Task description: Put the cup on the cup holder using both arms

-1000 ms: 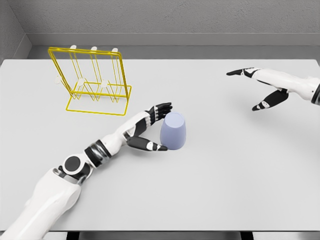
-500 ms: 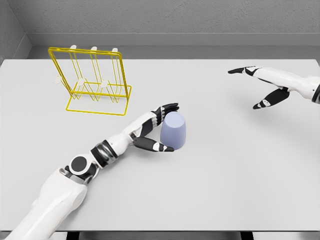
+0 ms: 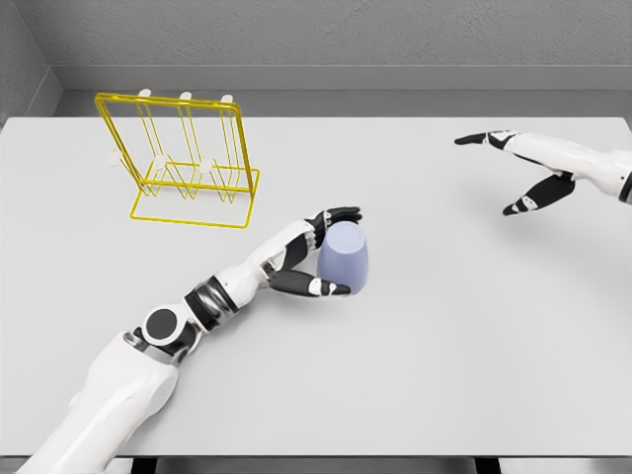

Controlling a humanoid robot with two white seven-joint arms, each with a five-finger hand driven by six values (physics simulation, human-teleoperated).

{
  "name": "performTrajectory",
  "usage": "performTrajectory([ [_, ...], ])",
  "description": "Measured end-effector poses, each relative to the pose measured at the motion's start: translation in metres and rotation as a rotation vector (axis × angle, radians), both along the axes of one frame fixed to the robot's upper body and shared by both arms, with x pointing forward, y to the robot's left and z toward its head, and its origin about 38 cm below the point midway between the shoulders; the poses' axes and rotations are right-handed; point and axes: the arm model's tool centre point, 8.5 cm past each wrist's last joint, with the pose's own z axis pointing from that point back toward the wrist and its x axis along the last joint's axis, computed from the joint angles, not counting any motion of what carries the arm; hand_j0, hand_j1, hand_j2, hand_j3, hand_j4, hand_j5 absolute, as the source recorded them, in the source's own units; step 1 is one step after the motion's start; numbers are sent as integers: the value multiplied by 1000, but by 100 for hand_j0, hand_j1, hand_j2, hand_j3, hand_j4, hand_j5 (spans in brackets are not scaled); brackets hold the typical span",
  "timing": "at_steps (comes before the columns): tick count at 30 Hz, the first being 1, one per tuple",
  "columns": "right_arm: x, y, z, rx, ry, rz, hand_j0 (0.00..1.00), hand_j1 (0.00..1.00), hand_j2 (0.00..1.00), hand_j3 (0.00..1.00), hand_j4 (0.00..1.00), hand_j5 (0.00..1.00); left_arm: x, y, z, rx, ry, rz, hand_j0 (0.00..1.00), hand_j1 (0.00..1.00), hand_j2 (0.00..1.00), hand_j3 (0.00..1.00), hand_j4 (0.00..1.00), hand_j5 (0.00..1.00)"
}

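Cup, a pale lavender tapered one [image 3: 344,259], stands on the white table [image 3: 444,346] just right of the frame's centre, seemingly mouth down, its long axis upright. The left hand [image 3: 318,253] is far nearer: black fingers [image 3: 341,213] curl over the top edge, thumb along the base, wrapping it from the left. The right hand [image 3: 523,173], upper right, hangs spread and empty. The yellow wire cup holder [image 3: 183,163] stands upper left, well apart.
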Motion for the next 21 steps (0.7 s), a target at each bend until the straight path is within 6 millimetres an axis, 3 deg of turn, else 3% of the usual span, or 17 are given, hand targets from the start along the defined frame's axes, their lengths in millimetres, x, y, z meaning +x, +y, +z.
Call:
performTrajectory([
  [4, 0, -1, 1, -1, -1, -1, 100, 100, 100, 100, 100, 100, 0, -2, 0, -4, -1, -1, 54, 54, 54, 54, 54, 54],
  [10, 0, -1, -1, 0, 2, -1, 100, 100, 100, 100, 100, 100, 0, -2, 1, -7, -1, -1, 42, 42, 42, 42, 42, 42],
  [21, 0, 0, 0, 0, 0, -1, 100, 100, 100, 100, 100, 100, 1, 2, 4, -12, -8, -2, 41, 41, 41, 41, 41, 41],
])
